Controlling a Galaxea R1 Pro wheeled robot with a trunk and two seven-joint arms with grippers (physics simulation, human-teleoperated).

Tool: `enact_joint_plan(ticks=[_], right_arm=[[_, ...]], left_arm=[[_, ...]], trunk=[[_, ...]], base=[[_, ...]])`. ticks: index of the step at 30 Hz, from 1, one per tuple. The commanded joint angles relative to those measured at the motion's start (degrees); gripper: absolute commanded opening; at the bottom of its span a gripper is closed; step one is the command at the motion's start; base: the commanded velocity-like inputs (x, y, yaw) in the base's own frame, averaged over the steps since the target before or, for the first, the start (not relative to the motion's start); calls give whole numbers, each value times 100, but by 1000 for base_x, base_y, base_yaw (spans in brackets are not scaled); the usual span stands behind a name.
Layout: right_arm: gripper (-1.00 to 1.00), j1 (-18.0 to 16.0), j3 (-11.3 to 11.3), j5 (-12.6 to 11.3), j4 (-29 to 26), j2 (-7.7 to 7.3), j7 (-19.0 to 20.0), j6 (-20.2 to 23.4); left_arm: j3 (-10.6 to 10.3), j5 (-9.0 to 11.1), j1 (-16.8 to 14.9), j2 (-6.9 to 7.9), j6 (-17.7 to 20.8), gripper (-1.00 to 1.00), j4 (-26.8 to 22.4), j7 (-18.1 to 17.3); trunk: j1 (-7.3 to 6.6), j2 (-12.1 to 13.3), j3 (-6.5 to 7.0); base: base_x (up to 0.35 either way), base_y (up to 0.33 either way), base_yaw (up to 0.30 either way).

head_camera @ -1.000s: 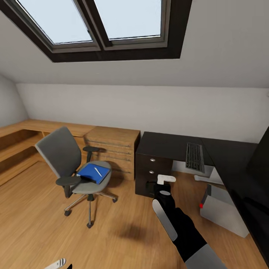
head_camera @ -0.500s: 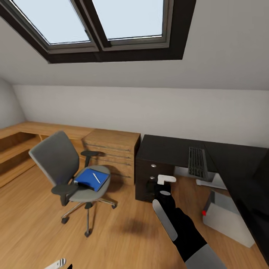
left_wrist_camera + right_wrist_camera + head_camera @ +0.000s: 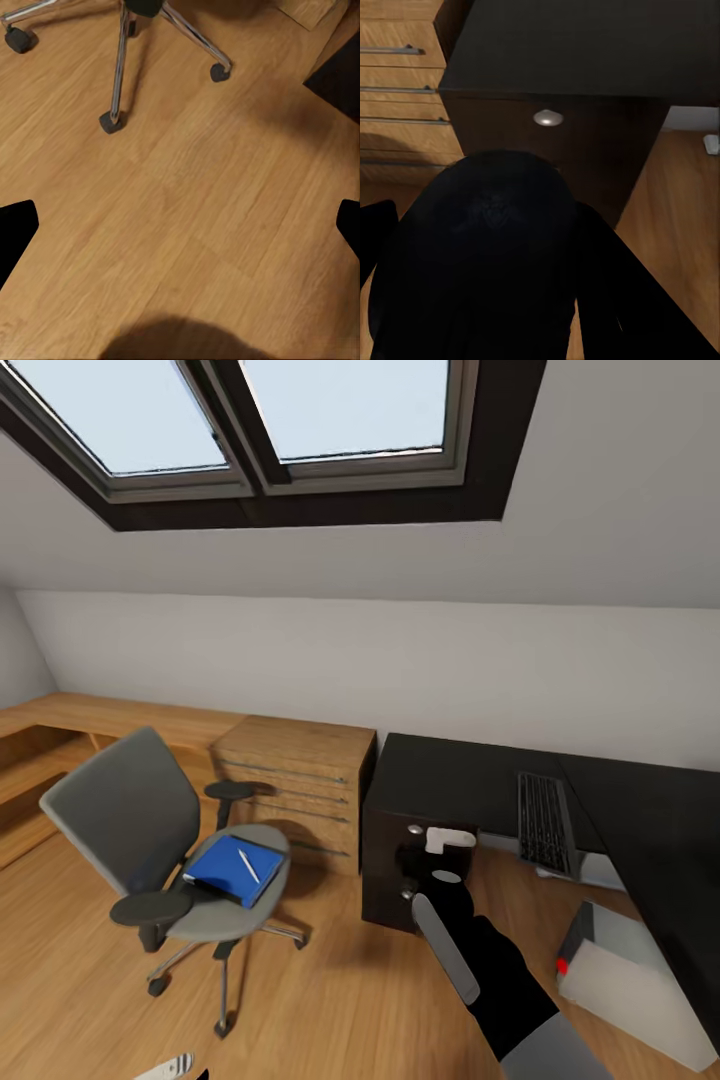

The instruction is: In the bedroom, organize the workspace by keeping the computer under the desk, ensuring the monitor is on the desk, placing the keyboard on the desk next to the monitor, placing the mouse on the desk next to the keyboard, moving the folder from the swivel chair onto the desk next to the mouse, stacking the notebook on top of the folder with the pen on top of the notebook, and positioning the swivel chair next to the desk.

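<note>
The grey swivel chair (image 3: 130, 810) stands on the wood floor left of the black desk (image 3: 450, 765). On its seat lies the blue folder (image 3: 225, 865) with the pen (image 3: 246, 863) on top. I cannot make out the notebook, and the monitor is out of view. The keyboard (image 3: 545, 822) lies on the desk, and the grey computer (image 3: 640, 985) stands under it. My right gripper (image 3: 428, 860) hangs in front of the desk's drawer unit, shut on the dark rounded mouse (image 3: 495, 247). My left gripper (image 3: 180, 232) is open over bare floor, near the chair's castors (image 3: 112, 121).
A wooden dresser (image 3: 300, 780) with bar handles stands between chair and desk, against the sloped wall. A low wooden ledge (image 3: 70, 715) runs along the left. A dark-framed skylight (image 3: 270, 440) is overhead. Open floor lies between me and the chair.
The whole view has shifted, so the camera moved: chair and dresser now sit further left and lower, the desk nearer. My right gripper keeps its hold.
</note>
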Motion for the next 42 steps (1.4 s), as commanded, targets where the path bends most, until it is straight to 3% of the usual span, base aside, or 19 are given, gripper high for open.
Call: enact_joint_plan(ticks=[1,3,4,6,7,11,42], right_arm=[[-100,-6,10,-61,-7,-2,-59,-3],[-100,-6,10,-61,-2,-4,-61,-3],[-100,-6,8,-61,-1,-4,-62,-3],[-100,-6,9,-61,0,-4,-62,-3],[-100,-6,10,-61,-2,-4,-62,-3],[-100,-6,10,-40,-5,-4,-62,-3],[-100,-6,-95,-21,8,-13,-63,-2]], left_arm=[[-37,60,-4,-20,-86,100,4,0],[-157,-21,-4,-111,-277,100,4,72],[-278,-298,-4,-144,-349,100,4,336],[-339,-541,-4,-181,-379,100,6,591],[-375,-734,-4,-271,-395,100,10,803],[-405,-933,-4,-472,-408,100,23,1005],[-413,-978,-4,-532,-394,100,40,1075]], trunk=[[-18,36,10],[-62,116,46],[-84,156,64],[-128,236,100],[-150,277,118],[-238,437,190],[-918,1680,747]], base=[[341,0,0],[341,0,0],[341,0,0],[341,0,0],[341,0,0],[341,0,0],[341,0,0]])
